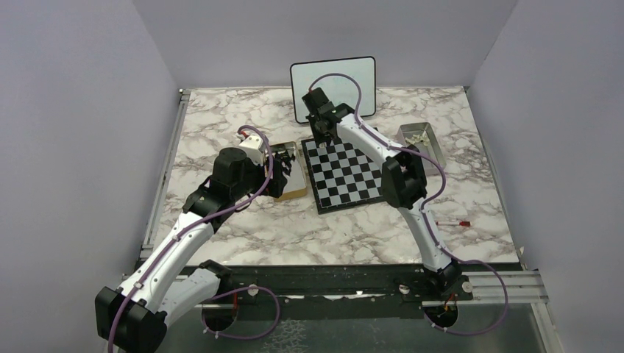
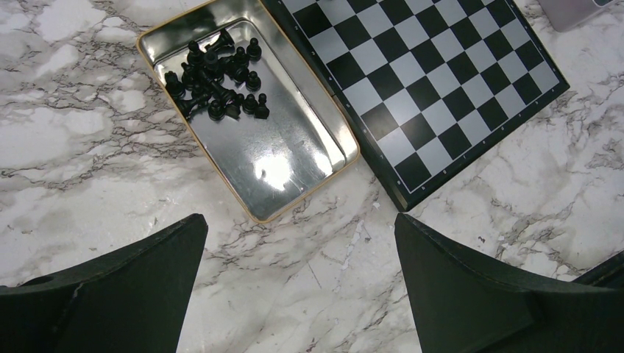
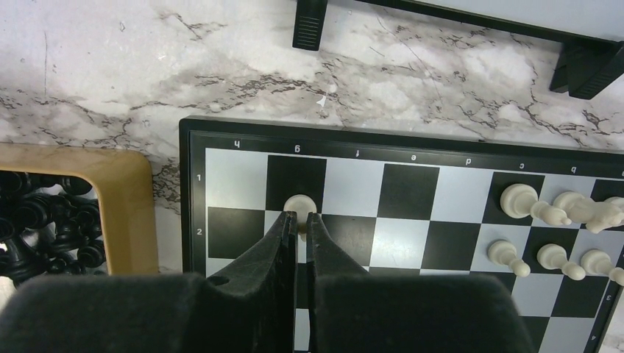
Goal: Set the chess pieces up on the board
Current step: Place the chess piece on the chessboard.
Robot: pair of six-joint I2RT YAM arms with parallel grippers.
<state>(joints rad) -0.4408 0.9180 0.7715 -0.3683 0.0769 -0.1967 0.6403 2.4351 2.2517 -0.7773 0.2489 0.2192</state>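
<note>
The board (image 1: 346,176) lies mid-table, also visible in the left wrist view (image 2: 441,81). My right gripper (image 3: 301,218) hangs over its far left corner (image 3: 412,243), shut on the stem of a white chess piece (image 3: 299,203) that stands on or just above a dark square in the first row. Several more white pieces (image 3: 515,198) stand or lie at the board's far right. My left gripper (image 2: 300,224) is open above bare marble, just short of the tin tray (image 2: 294,147) and holding nothing. Black pieces (image 2: 217,81) are heaped in that tray.
A whiteboard (image 1: 332,84) on a stand rises just behind the board, its black feet (image 3: 310,22) close to my right gripper. A metal tin (image 1: 421,140) sits at the far right. A red marker (image 1: 452,222) lies on the marble at the near right.
</note>
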